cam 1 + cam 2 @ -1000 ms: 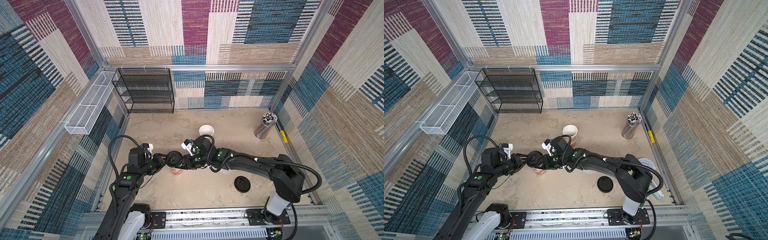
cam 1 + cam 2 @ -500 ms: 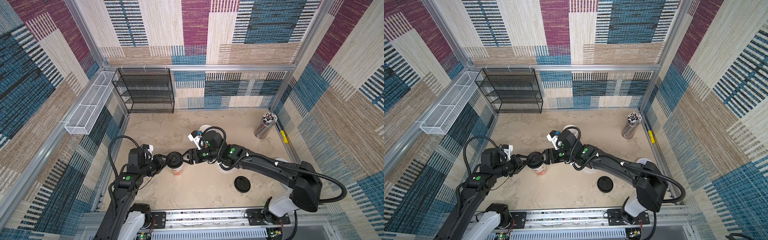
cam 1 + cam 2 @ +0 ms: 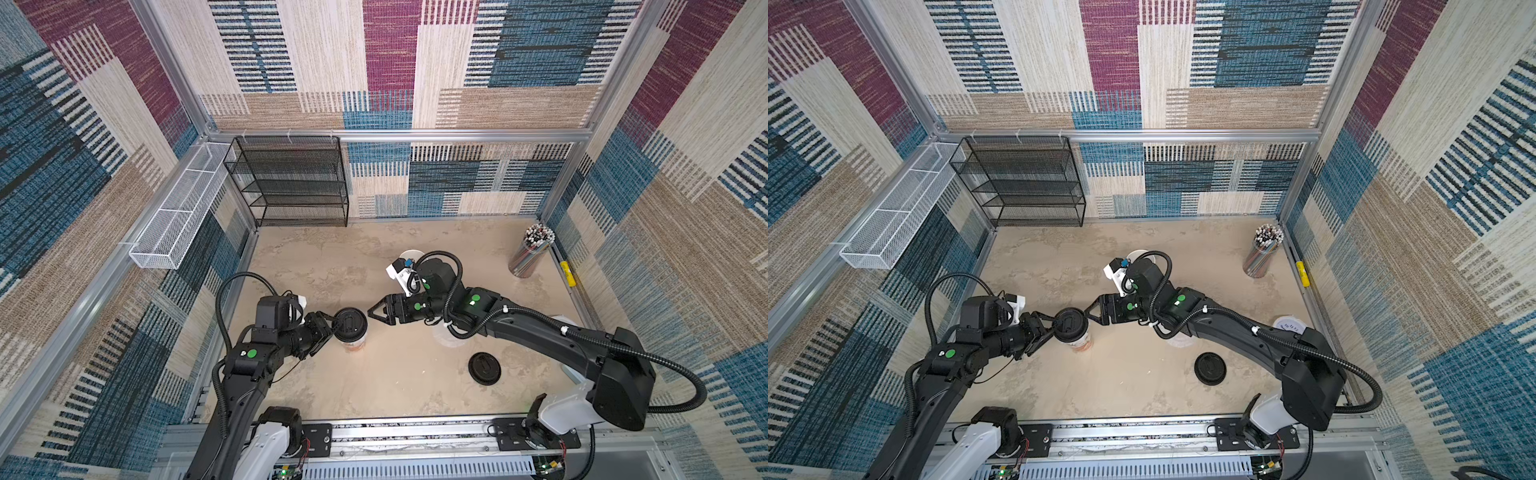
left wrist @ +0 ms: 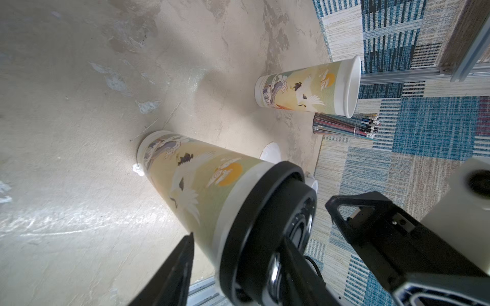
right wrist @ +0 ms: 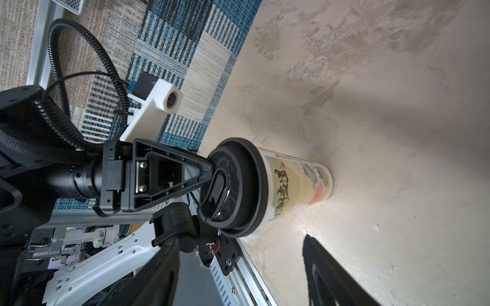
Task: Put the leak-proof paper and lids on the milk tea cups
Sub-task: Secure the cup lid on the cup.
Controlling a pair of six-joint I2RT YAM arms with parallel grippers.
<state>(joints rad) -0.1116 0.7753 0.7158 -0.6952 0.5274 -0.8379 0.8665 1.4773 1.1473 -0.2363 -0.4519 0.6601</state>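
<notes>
Both arms stretch inward, forearms low and nearly level — the left gripper (image 3: pixel 331 324) with jaws partly spread, the right gripper (image 3: pixel 372 314) spread wide, tips facing each other, near but apart.

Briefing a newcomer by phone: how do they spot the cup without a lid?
Start at the black mesh shelf at the back, then look toward the straw holder. The open cup stands between them; unlike the near cup, capped in black, its white mouth shows.

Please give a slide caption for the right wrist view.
Milk tea cup standing on the table, left pincer at its black lid.
</notes>
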